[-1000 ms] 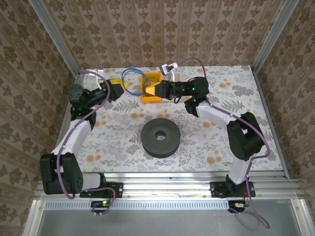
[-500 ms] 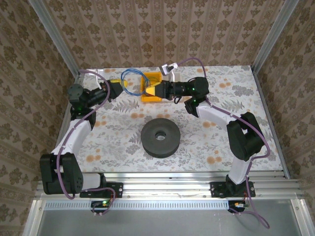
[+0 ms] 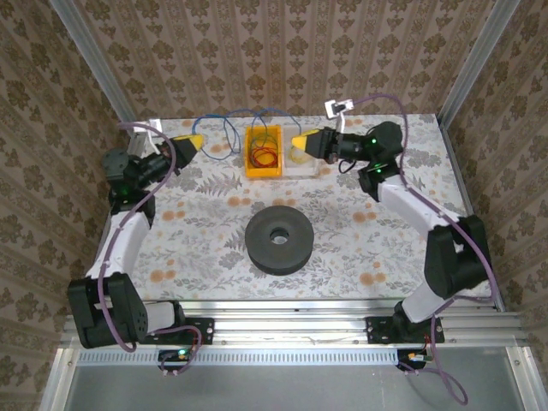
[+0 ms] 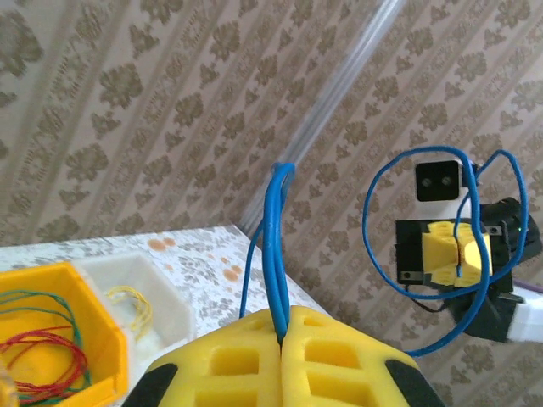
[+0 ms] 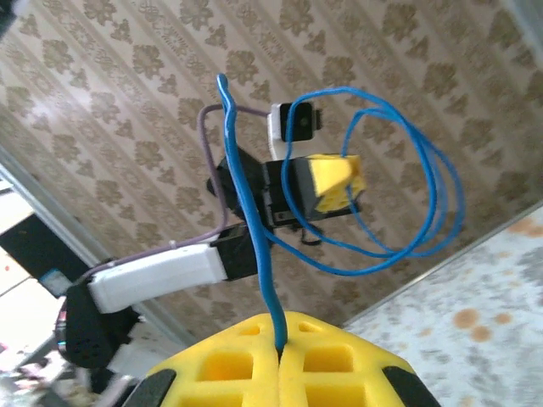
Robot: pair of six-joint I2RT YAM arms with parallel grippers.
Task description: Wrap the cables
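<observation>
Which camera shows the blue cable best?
Left wrist: the blue cable rises large and sharp from the shut fingers and loops toward the right gripper. Right wrist shows a similar close view from the other end; top external shows its whole span, but thin and small.

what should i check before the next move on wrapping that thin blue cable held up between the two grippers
1. Hold of the left gripper on the thin blue cable: ok, jaws shut on it.
2. Hold of the right gripper on the same cable: ok, jaws shut on it.
3. Cable drawn straight between them: not ok, it hangs in loose loops.
4. Loops free of tangles: cannot tell.
5. Access to the black round spool: ok, it lies mid-table with nothing on it.
</observation>
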